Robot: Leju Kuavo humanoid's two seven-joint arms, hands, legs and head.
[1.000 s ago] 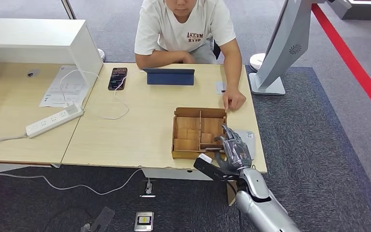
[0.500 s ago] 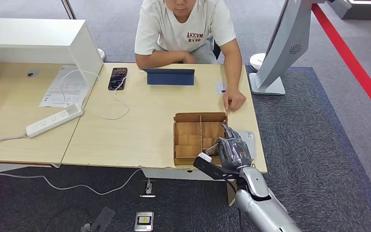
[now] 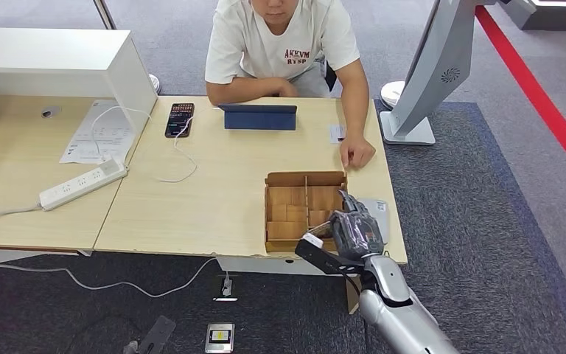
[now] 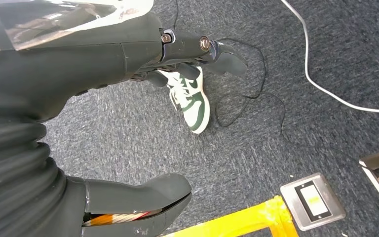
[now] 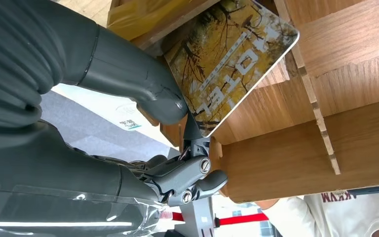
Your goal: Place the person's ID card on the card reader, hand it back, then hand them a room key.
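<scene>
My right hand (image 3: 354, 230) reaches into the near right part of a wooden divided box (image 3: 304, 179) at the table's front edge. In the right wrist view its thumb (image 5: 143, 84) and a finger pinch a room key card (image 5: 232, 64) printed with autumn trees and the word HOTEL, tilted up against the box's dividers (image 5: 286, 148). A pale flat card reader (image 3: 379, 210) lies just right of the box, partly hidden by the hand. A small white card (image 3: 337, 133) lies by the seated person's (image 3: 284, 37) forearm; their hand (image 3: 357, 153) rests beyond the box. My left hand (image 4: 54, 64) hangs over the carpet, fingers apart, holding nothing.
A dark tablet (image 3: 258, 116), a phone (image 3: 179, 119) with a white cable, a sheet of paper (image 3: 99, 133) and a power strip (image 3: 82, 184) sit on the table. A white kiosk stand (image 3: 427, 74) rises at the right. A shoe (image 4: 190, 96) and floor socket (image 4: 313, 201) lie below.
The wooden box has shifted slightly toward the table's near edge and settled flat. My right hand has stayed in place, thumb and finger closing on the card.
</scene>
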